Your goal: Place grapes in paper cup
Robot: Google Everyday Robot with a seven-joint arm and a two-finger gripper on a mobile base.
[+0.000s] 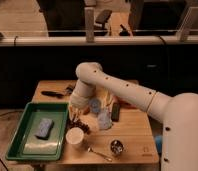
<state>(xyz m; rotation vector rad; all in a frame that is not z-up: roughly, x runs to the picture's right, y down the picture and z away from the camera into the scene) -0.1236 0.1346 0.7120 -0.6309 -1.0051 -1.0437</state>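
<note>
Jaws first: whether they are apart or clamped cannot be told, since the gripper [78, 117] points down over the front left of the surface and its tip merges with the dark cluster beneath it. Largest in view is the white arm [123, 93], reaching from the right across the wooden surface [136, 134] and bending down towards its left part. Next comes the green tray [19, 131] at the left end, with a blue-grey pad [43, 127] inside it. Then the white paper cup [74, 138], upright near the front edge, just right of the tray. Two bluish translucent plastic cups [95, 106] stand behind it and to its right, near the gripper. The grapes [82, 125], a small dark bunch, are right under the gripper, just beyond the paper cup's rim and slightly to its right, not inside it; whether they hang from the gripper or rest on the surface is unclear. A small metal bowl [116, 147] and a spoon [98, 152] lie further right along the front. By my reading, the step in hand is the grasp or the short carry to the cup; the next move calls for bringing the bunch squarely over the rim and releasing only once it is centred, without knocking the light cup
</note>
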